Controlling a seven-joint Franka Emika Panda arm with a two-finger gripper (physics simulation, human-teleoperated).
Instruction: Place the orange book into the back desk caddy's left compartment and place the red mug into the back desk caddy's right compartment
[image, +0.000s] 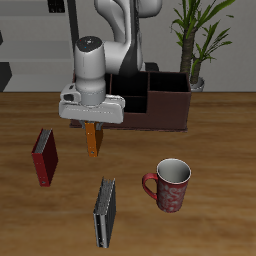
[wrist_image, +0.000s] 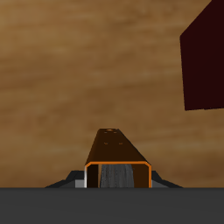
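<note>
End effector (image: 93, 125) clenched on orange book (image: 94, 141), lifted off bench (image: 215, 135) just before back desk caddy (image: 160, 108); neither item placed yet, red mug (image: 170, 184) sits w/ both compartments left to fill.

No readable text, labels, brands, numbers or signs anywhere.

Plain orange cover on the orange book (image: 94, 139), seen end-on in the wrist view with bare pale page edges (wrist_image: 117, 178); no title or lettering. Beside it, nearer the table's front edge, unmarked covers on the dark red book (image: 44, 157) and the grey-black book (image: 105, 213). Only a faint pale pattern on the red mug (image: 168, 185), too small to make out as letters. Bare dark brown walls on the back desk caddy (image: 160, 102), farther back than the orange book; nothing printed on the white robot arm (image: 92, 75) above it either.
</note>
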